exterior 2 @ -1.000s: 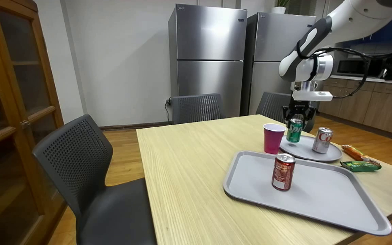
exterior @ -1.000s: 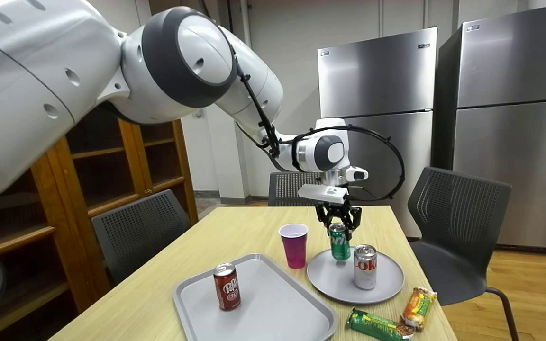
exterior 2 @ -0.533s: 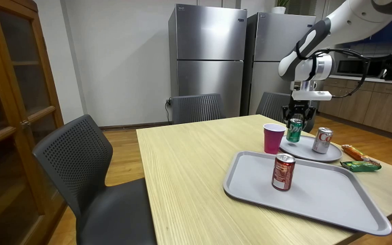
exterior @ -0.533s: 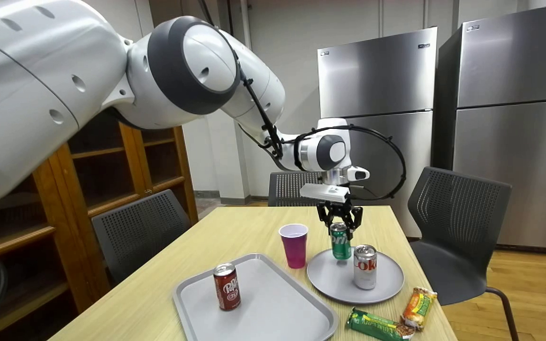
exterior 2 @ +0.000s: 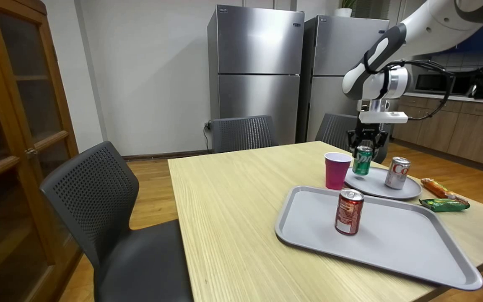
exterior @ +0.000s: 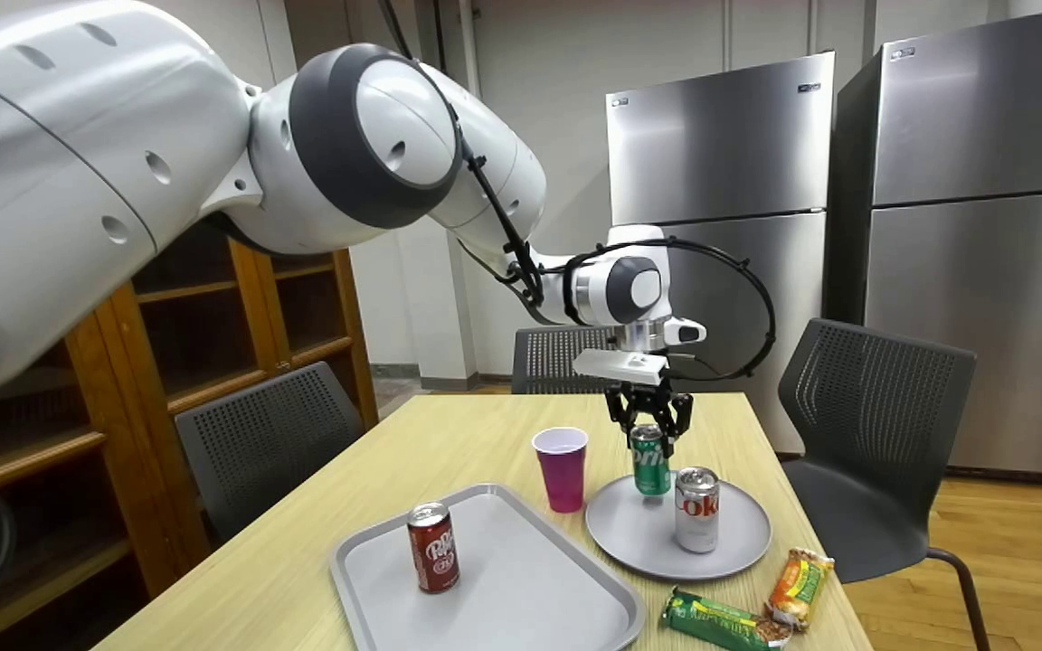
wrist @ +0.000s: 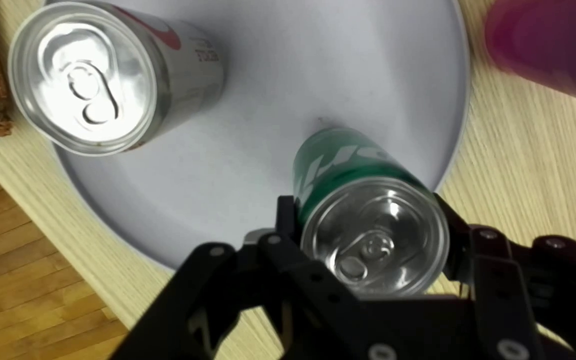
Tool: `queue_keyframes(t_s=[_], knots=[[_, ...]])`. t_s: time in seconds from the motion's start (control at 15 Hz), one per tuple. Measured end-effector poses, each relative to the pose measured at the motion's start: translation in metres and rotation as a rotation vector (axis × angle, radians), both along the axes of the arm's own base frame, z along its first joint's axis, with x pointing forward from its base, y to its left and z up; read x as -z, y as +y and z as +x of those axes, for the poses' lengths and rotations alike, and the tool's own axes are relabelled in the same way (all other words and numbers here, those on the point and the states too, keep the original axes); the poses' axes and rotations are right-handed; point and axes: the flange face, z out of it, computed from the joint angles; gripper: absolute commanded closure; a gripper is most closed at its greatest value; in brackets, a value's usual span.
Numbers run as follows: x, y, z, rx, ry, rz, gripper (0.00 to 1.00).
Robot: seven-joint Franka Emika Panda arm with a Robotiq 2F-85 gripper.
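Your gripper (wrist: 368,215) is closed around a green Sprite can (exterior: 650,475), one finger against each side of it just below the lid, so the can sits directly beneath your gripper's body. The can is roughly upright over a round gray plate (exterior: 625,529), within its rim — whether the base touches the plate or hangs just above it, you cannot tell.

A silver Coke can (exterior: 697,524) stands upright on the same plate, near the green can but apart from it. Just outside the rim, a purple cup (exterior: 563,475) with a white inside stands on the pale wood tabletop (exterior: 458,443).

In both exterior views the plate lies close to the tabletop's right edge. Near that edge, a green-wrapped bar (exterior: 720,619) and an orange-wrapped bar (exterior: 799,586) lie with their ends meeting. A gray rectangular tray (exterior: 503,588) carries an upright red Dr Pepper can (exterior: 435,551); in an exterior view you see one corner of the tray jut past the tabletop's edge.

Around you, dark gray chairs (exterior: 878,434) stand at the table's sides. Two steel refrigerators (exterior: 720,163) rise behind — and a wooden cabinet (exterior 2: 11,163) with glass panes stands along the left, on a wooden floor (exterior: 1027,561).
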Motion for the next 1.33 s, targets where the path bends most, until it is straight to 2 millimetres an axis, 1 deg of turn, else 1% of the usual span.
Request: queue_keyframes(t_s=[0.13, 0.4, 0.53, 0.6, 0.67, 0.73, 0.8, 1.13, 1.33], knots=[[0.002, 0.000, 0.000, 0.000, 0.004, 0.001, 0.62], [0.019, -0.001, -0.004, 0.003, 0.025, 0.007, 0.62], [0.019, -0.001, -0.005, 0.003, 0.025, 0.007, 0.62], [0.019, -0.001, -0.005, 0.004, 0.025, 0.007, 0.12], [0.019, -0.002, -0.005, 0.004, 0.025, 0.007, 0.11], [0.019, -0.002, -0.005, 0.004, 0.025, 0.007, 0.05], [0.019, -0.002, -0.005, 0.004, 0.025, 0.007, 0.01], [0.019, -0.004, -0.006, 0.007, 0.025, 0.007, 0.00], [0.015, -0.005, -0.005, 0.009, 0.018, 0.005, 0.00]])
